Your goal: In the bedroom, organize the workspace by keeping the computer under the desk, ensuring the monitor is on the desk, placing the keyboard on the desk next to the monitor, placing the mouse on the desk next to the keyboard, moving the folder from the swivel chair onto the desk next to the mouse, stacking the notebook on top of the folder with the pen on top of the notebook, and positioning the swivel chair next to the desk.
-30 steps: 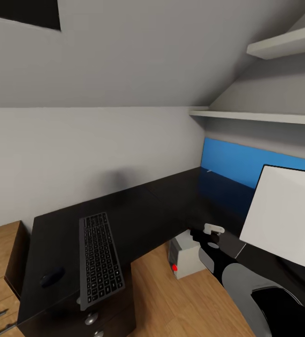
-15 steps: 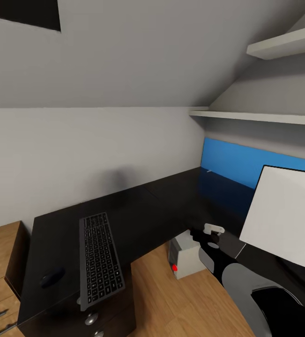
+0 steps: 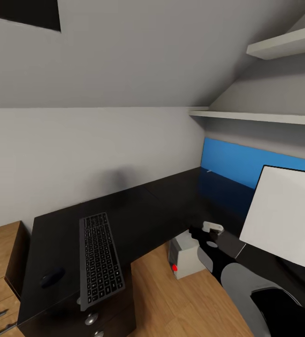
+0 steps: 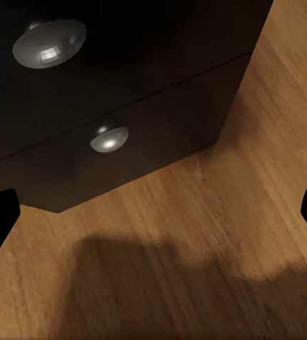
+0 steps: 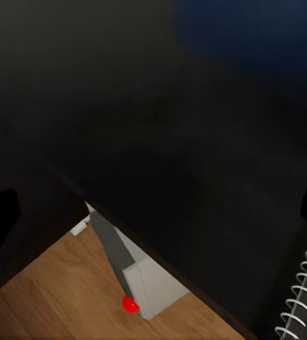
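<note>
Keyboard (image 3: 100,258) lies flat on the left wing of the black bench (image 3: 138,210), its long axis running from the wall toward the front edge, where its near end overhangs the drawers; a small dark lump I take for the mouse (image 3: 52,276) sits beside it, apart, on the side away from the monitor. The monitor (image 3: 286,216) stands on the other wing, its white screen toward me, well apart from the keyboard. Between the two wings the computer (image 3: 186,255) sits on the wooden floor, tucked partly under the bench edge, red dot showing. My right fingers (image 3: 213,228) hover over the inner corner of the bench, just above that tower and near the monitor's lower corner; in my right wrist view the two dark tips stand wide at either edge of the picture with nothing between them, so they are released, and a spiral binding that I judge to be the notebook (image 5: 300,297) lies close by on the bench. My left fingers (image 4: 153,212) are likewise spread and empty, hanging low before the drawer knobs (image 4: 49,42) above the floor. So the keyboard lies away to my left, nearer my left arm, and must travel along the bench toward the monitor, turning its long axis to run alongside the screen.
</note>
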